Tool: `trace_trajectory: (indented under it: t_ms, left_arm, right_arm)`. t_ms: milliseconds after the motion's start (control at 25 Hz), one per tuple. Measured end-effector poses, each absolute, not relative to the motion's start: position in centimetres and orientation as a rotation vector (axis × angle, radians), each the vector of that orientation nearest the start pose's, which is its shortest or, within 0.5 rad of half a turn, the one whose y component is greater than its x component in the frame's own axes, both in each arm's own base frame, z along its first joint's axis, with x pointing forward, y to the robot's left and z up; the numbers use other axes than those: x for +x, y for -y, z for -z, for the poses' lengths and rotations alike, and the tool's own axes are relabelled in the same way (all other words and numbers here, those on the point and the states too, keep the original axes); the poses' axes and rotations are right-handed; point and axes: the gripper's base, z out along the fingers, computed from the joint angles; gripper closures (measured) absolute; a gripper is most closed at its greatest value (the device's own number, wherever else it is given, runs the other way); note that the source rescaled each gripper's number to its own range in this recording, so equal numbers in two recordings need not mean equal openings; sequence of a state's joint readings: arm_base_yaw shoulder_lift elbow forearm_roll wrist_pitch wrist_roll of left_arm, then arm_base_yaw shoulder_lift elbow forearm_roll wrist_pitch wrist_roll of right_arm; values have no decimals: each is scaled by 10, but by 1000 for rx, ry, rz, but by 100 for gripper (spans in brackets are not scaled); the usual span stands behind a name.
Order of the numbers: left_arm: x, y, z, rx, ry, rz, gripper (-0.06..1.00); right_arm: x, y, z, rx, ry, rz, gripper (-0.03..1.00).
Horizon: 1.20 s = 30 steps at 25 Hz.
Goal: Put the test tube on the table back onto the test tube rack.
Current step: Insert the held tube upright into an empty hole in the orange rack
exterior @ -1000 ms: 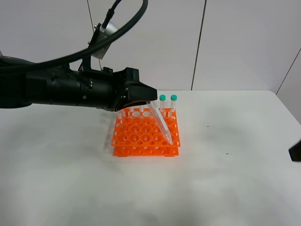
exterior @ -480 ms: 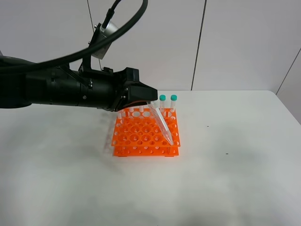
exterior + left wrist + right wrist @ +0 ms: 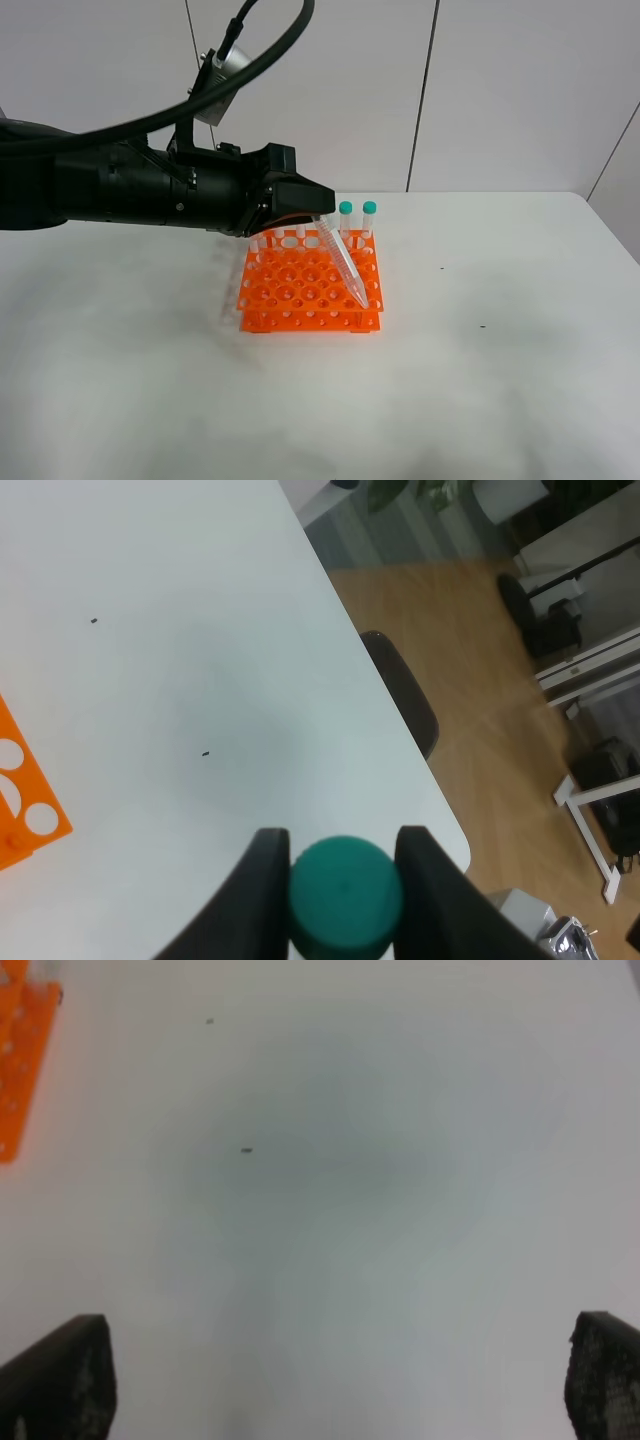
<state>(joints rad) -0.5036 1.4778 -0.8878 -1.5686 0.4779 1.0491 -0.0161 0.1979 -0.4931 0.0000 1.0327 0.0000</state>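
My left gripper (image 3: pixel 318 216) is shut on the test tube (image 3: pixel 342 260) at its teal cap end. The tube slants down to the right, its pointed tip at the front right corner of the orange test tube rack (image 3: pixel 290 295). In the left wrist view the teal cap (image 3: pixel 345 892) sits between the two black fingers (image 3: pixel 258 875), with a rack corner (image 3: pixel 25 800) at the left. Two more teal-capped tubes (image 3: pixel 357 219) stand upright in the rack's back right holes. My right gripper (image 3: pixel 335 1380) is open over bare white table (image 3: pixel 330 1210), out of the high view.
The white table (image 3: pixel 500 380) stretches around the rack. The left arm's black body (image 3: pixel 130 190) and its cable (image 3: pixel 250 70) hang over the table's left back. In the left wrist view the table's edge (image 3: pixel 400 720) drops to a wooden floor with furniture.
The dark shape of the right arm at the right edge one second ago has left the high view. The left gripper and tube have barely moved.
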Motion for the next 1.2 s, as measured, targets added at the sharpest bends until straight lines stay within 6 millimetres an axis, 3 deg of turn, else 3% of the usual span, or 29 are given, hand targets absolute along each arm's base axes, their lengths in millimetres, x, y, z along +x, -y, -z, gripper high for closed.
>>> trace_trajectory:
  t_ms: [280, 520, 920, 1200]
  left_arm:
    - [254, 188, -267, 298, -2189, 1098, 93]
    - [253, 187, -270, 300, -2180, 1099, 93]
    - [224, 169, -331, 351, -1950, 1091, 93]
    - [219, 151, -346, 424, -1854, 813, 93]
  right_arm:
    - [-1, -1, -277, 22, -2035, 5, -3]
    - [-3, -1, -277, 22, -2022, 0, -3]
    - [-3, -1, -277, 22, -2022, 0, -3]
    - [-3, -1, -277, 22, -2022, 0, -3]
